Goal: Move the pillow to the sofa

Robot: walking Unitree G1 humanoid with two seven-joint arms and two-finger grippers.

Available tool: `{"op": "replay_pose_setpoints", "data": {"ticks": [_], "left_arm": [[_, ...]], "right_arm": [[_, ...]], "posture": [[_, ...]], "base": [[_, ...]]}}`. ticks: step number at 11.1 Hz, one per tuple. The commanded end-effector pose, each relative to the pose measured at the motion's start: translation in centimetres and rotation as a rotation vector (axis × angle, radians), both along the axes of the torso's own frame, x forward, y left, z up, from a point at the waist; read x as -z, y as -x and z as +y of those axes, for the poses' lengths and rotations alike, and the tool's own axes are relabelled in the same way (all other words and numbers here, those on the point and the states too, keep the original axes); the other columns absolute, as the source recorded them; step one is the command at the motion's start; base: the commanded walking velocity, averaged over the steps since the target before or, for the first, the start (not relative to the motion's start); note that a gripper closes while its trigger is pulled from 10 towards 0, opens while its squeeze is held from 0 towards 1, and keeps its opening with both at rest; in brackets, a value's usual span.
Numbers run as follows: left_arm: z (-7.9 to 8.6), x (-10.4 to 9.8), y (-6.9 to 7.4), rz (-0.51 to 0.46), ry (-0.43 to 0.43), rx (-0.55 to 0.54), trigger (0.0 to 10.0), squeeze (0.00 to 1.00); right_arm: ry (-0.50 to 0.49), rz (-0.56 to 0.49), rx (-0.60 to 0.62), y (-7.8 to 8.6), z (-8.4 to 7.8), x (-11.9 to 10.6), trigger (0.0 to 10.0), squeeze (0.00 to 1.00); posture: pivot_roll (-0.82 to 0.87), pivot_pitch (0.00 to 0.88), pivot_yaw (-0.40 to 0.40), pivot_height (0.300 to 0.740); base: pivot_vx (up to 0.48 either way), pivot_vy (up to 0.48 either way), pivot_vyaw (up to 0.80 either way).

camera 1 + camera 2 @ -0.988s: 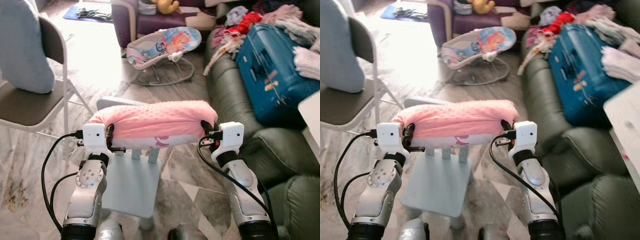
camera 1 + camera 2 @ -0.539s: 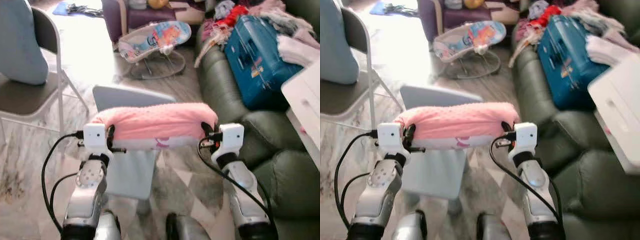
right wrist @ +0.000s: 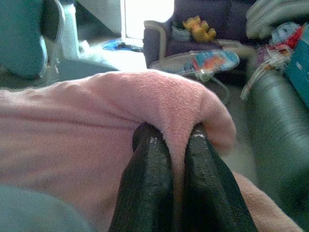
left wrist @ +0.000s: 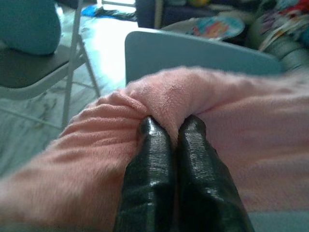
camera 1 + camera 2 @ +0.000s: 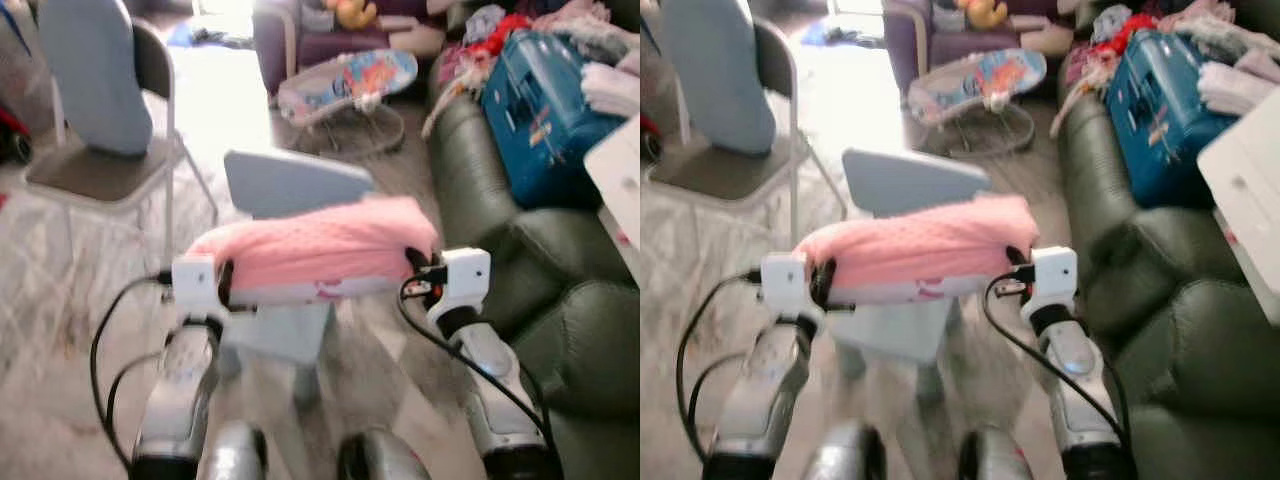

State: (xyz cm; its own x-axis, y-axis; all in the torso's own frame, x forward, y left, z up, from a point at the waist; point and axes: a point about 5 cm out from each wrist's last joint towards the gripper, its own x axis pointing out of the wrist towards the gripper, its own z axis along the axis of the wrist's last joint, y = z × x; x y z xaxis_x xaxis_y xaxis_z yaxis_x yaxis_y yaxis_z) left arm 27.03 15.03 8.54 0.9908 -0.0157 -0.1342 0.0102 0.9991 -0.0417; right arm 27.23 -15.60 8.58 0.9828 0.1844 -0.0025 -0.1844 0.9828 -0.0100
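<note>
fingers [image 4: 149, 159] of left gripper [image 4: 169, 126] and right gripper [image 3: 171, 133] pinch the pink pillow [image 5: 320, 250] ends, slung between them. keep both pinches level; carry toward the sofa [image 5: 560, 300] beyond the right fingers.

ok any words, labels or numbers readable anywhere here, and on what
None can be read.
Blue suitcase on the sofa: small stickers, too blurred to read.
Baby bouncer: colourful print, no legible text.
Pink pillow: a small pink mark on its underside, not readable.
</note>
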Motion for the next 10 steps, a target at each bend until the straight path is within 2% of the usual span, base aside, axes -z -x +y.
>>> {"op": "replay_pose_setpoints", "data": {"ticks": [1, 4, 9, 10], "left_arm": [[0.64, 0.06, 0.20, 0.007, -0.001, -0.020, 10.0, 0.00], [0.60, 0.07, 0.25, 0.010, 0.000, -0.018, 10.0, 0.00], [0.65, -0.14, 0.14, -0.001, 0.016, -0.014, 10.0, 0.00], [0.64, -0.15, 0.14, -0.001, 0.017, -0.012, 10.0, 0.00]], "right_arm": [[-0.002, -0.024, 0.046, -0.09, -0.98, -0.55, 10.0, 0.00], [0.000, -0.020, 0.050, 0.00, -1.05, -0.47, 10.0, 0.00], [-0.002, -0.013, 0.051, -0.10, -0.93, -0.39, 10.0, 0.00], [-0.002, -0.010, 0.051, -0.15, -0.92, -0.38, 10.0, 0.00]], "posture": [[-0.05, 0.098, -0.053, 0.740], [-0.05, 0.102, -0.052, 0.740], [-0.05, 0.110, -0.049, 0.740], [-0.05, 0.111, -0.049, 0.740]], "base": [[-0.292, 0.000, 0.00], [-0.286, 0.000, 0.00], [0.000, 0.000, 0.00], [0.000, 0.375, 0.00]]}}
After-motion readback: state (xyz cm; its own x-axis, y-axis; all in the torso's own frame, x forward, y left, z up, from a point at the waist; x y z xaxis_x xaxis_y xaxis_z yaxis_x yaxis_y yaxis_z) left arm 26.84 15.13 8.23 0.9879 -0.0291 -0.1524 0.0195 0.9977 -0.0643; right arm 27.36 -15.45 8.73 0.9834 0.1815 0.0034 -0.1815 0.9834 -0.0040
